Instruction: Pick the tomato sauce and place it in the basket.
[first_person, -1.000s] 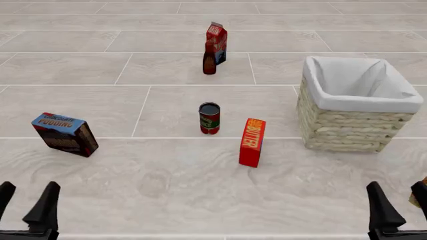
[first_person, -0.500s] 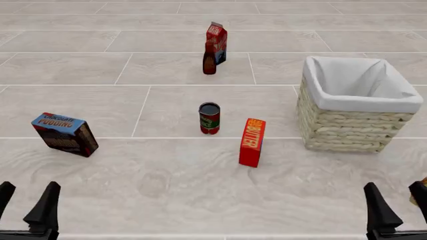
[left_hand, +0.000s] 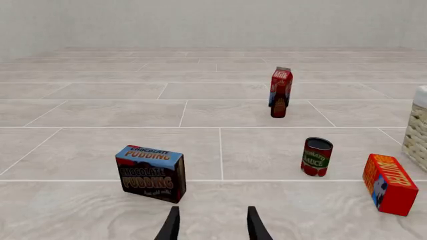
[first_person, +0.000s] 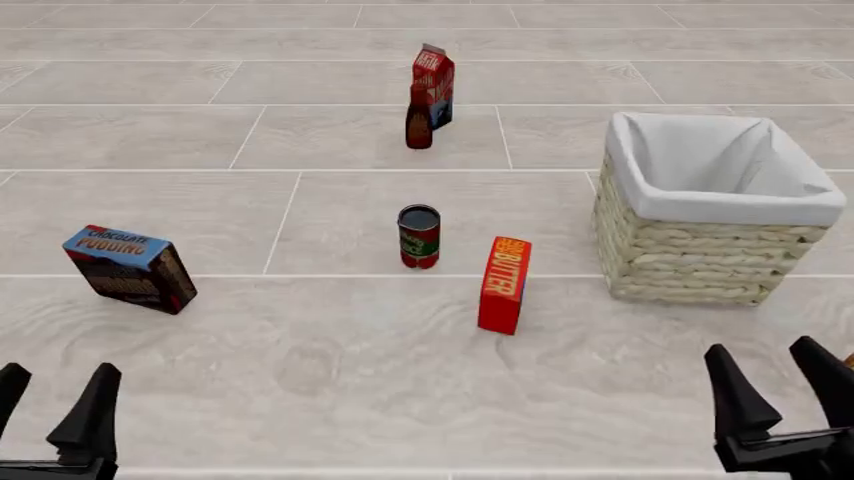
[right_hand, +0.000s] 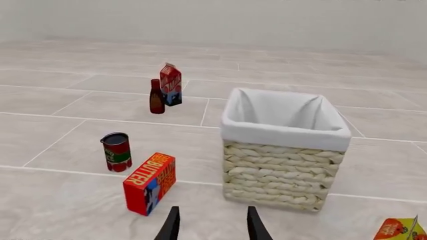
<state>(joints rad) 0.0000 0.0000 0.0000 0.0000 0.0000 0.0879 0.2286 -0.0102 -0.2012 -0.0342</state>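
Red-green tomato sauce (first_person: 419, 237) stood upright, fwd and left of right gripper (first_person: 781, 390), nearer arm; both grippers unclenched, empty.

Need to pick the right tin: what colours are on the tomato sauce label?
Red with a green band, on the tomato sauce; clearest in the left wrist view.

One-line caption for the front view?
Both open grippers, left and right, wait near; butter box stands between tomato sauce and basket.

Tomato sauce (first_person: 419, 237) – left of basket (first_person: 694, 262)
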